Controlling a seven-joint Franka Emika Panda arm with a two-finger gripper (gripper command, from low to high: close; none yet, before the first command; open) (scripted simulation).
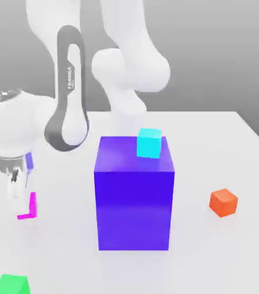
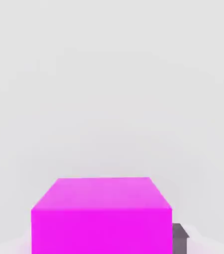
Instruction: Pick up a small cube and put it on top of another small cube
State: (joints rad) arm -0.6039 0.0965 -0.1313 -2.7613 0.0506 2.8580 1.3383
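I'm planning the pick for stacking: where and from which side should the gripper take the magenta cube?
Grip the magenta cube across two opposite flat side faces, coming straight down from above. It sits flat on the white table with open space around it, directly beneath the gripper.

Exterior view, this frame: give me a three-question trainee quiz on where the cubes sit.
1. True or false: the cyan cube rests on the table.
2. Which small cube lies nearest the gripper? A) orange cube B) magenta cube C) green cube
3. Fill in: the orange cube sits on the table toward the exterior view's ____ of the large blue block.

Key:
1. False; it sits on top of the large blue block.
2. B
3. right
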